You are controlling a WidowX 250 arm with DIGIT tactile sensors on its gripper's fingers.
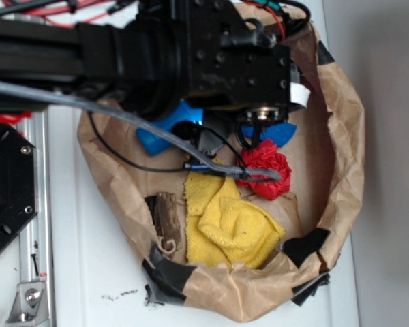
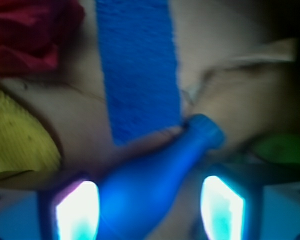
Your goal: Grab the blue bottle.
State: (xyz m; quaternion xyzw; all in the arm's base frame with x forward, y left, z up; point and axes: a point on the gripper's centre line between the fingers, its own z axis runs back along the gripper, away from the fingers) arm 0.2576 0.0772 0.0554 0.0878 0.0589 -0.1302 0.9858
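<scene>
Claw: seen from the wrist view at the bottom edge; two fingers glowing pale at left and right, set wide apart, jaws open. Nothing clamped; the bottle body lies in the gap between them, and contact with either finger cannot be told through the blur.
Blue bottle: bright blue, smooth, lying tilted on the paper, narrow capped neck pointing up and to the right in the wrist view, wider body running down-left between the fingers. In the exterior view only a part of it shows below the black arm, at the upper left of the bag's inside.
Arm: black, reaching in from the left across the top of the exterior view, its head over the bag and hiding the claw there.
Flat blue piece: darker blue, rough-textured strip, just above the bottle's neck; whether it touches the bottle cannot be told.
Paper bag: brown, rolled down into a shallow nest with black tape patches on the rim; holds all the items.
Yellow cloth: folded, lower middle of the bag.
Red crumpled item: right of centre, just above the yellow cloth.
Brown wooden piece: just left of the yellow cloth.
Worktop: white, under the bag.
</scene>
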